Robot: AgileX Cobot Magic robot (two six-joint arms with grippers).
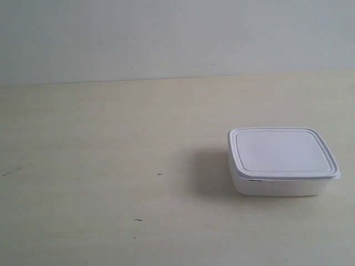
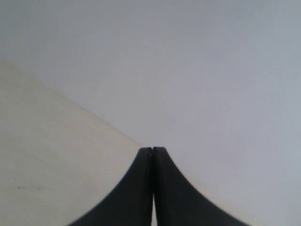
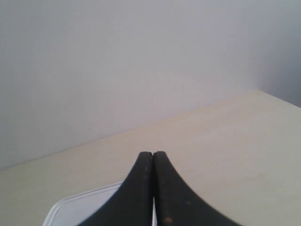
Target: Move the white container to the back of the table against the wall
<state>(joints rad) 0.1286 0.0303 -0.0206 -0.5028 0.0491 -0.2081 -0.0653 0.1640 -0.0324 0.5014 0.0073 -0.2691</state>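
The white container [image 1: 280, 160] sits lid-on at the right of the cream table [image 1: 111, 138], well short of the pale wall [image 1: 166, 33]. No arm or gripper shows in the exterior view. In the right wrist view my right gripper [image 3: 153, 153] is shut with nothing between its black fingers, and a corner of the white container [image 3: 80, 205] shows beneath and behind them. In the left wrist view my left gripper [image 2: 152, 149] is shut and empty, pointing at the line where the table [image 2: 47, 165] meets the wall [image 2: 188, 70]; the container is out of that view.
A few tiny dark specks [image 1: 160, 174] mark the tabletop left of the container. The table meets the wall along a straight line [image 1: 166, 78] at the back. In the right wrist view the wall turns a corner [image 3: 277, 47] beyond the table.
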